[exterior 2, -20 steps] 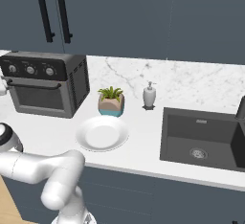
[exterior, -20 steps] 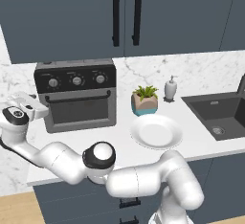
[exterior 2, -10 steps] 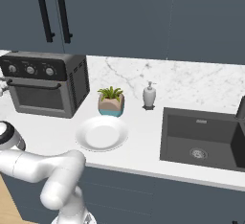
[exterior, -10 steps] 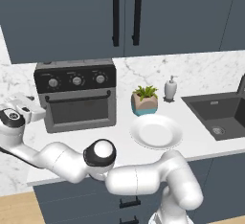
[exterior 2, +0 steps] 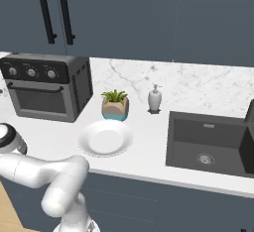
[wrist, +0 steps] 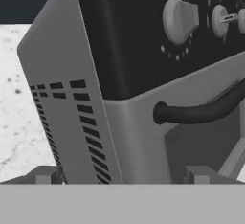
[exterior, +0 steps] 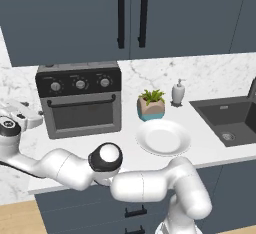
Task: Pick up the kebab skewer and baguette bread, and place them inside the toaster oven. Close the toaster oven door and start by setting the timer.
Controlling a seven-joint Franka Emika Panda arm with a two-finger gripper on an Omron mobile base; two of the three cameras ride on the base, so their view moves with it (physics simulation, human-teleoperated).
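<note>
1. From behind the arm on its left, we look forward and down at the tabletop (exterior: 210, 150); the toaster oven (exterior: 80, 103) sits at centre left of the frame.
2. From behind on the right, we see the same tabletop, with the oven at upper left and the sink (exterior 2: 211, 146) at right.
3. Both share oven, plate (exterior: 163, 138), plant (exterior: 151, 104) and sink.
4. From the hand, we sit very near the oven's corner, its knobs at upper right.

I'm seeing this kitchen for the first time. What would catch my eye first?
The dark grey toaster oven at the back left of the white counter, its door closed and three knobs along the top. The robot's open gripper is at the oven's left side, close to the end of the black door handle. To the oven's right sit an empty white plate, a small potted plant and a dark sink.
</note>
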